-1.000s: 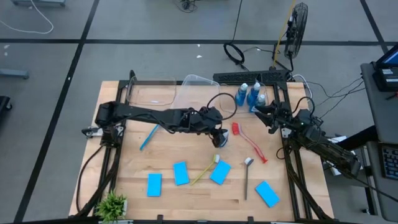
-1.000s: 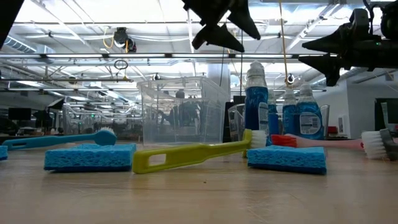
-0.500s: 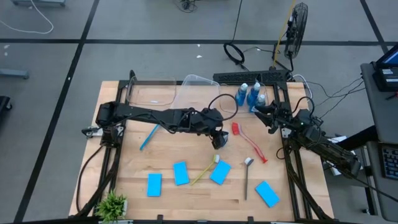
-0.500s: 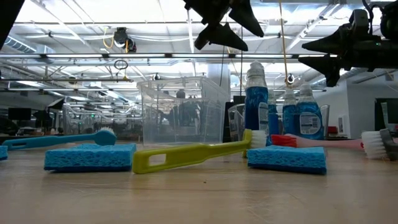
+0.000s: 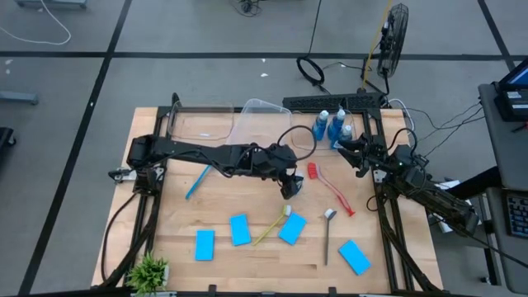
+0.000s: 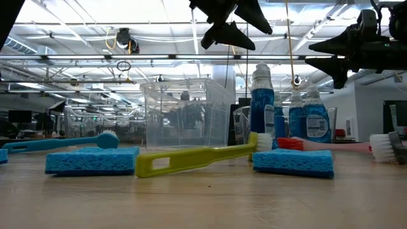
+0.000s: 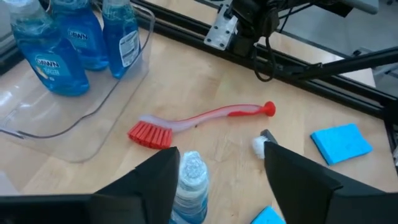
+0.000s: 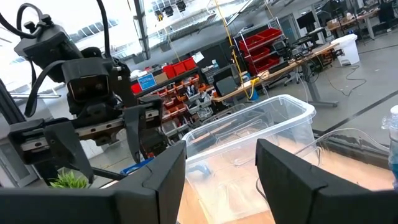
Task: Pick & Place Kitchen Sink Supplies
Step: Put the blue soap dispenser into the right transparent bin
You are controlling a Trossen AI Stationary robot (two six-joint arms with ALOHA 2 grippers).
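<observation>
One bottle (image 7: 189, 180) of blue liquid stands upright on the table, also seen in the low view as the front bottle (image 6: 262, 108). My left gripper (image 7: 221, 149) is open and hangs above its cap (image 6: 232, 35), clear of it, and hides it in the high view (image 5: 287, 188). Three more bottles (image 5: 330, 128) stand in a clear tub (image 7: 118, 93). My right gripper (image 5: 345, 147) is open and waits in the air beside that tub. On the table lie the red brush (image 5: 330, 188), the yellow brush (image 5: 271, 224), the grey brush (image 5: 327, 235), the blue brush (image 5: 196, 181) and several blue sponges (image 5: 240, 229).
Two clear tubs (image 5: 202, 124) (image 5: 264, 115) stand along the far edge. A green potted plant (image 5: 148, 271) sits at the near left corner. Dark frame rails run along the table's left and right sides. Bare wood lies between the blue brush and the sponges.
My left gripper has drifted slightly toward the table's near edge, over the standing bottle, which it now hides in the high view. It has stayed open. My right arm has kept still.
</observation>
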